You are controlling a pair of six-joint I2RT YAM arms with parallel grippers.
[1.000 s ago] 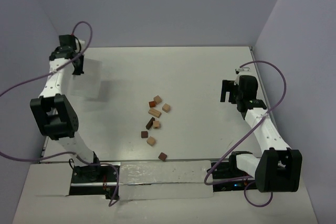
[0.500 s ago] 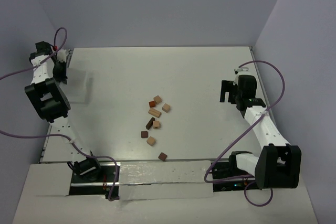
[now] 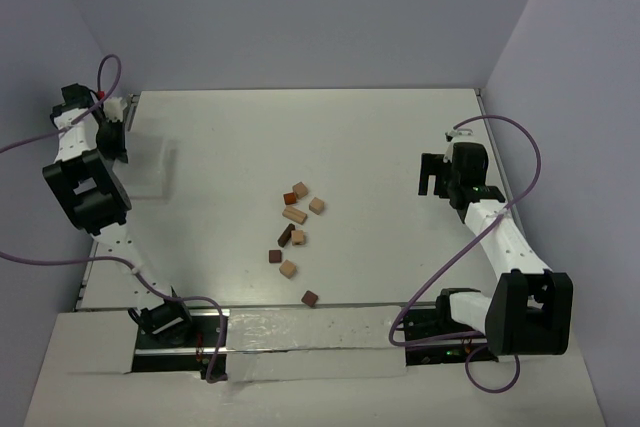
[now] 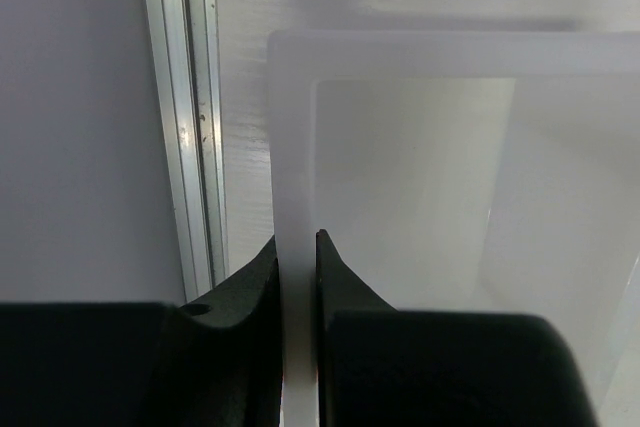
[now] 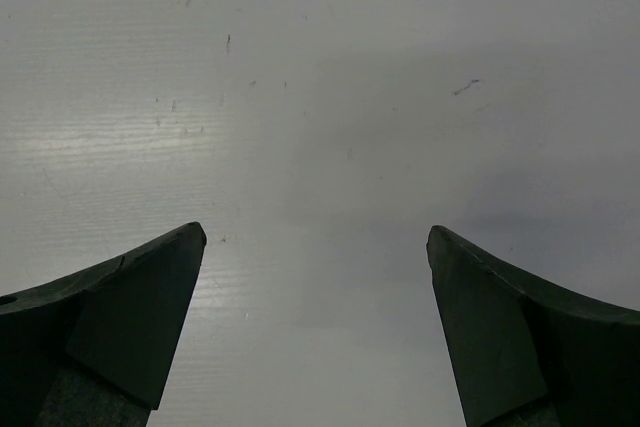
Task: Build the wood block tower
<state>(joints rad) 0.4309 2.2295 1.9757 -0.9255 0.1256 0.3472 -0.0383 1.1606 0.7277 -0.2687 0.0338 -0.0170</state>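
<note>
Your left gripper (image 4: 297,242) sits at the far-left edge of the table (image 3: 400,137), just beside the aluminium rail (image 4: 190,147) and the wall (image 4: 70,147), so room to move there is tight. Its fingers are pinched onto one wall of the translucent white box (image 4: 420,52), with one finger inside and one outside. Your right gripper (image 5: 315,237) hangs over bare table on the right, jaws spread wide and holding nothing. The wood blocks (image 3: 294,229) lie scattered loose at mid-table, well apart from both grippers.

wood blocks (image 3: 293,232): mid-table (image 3: 400,147) | box (image 3: 150,165): far-left edge
</note>
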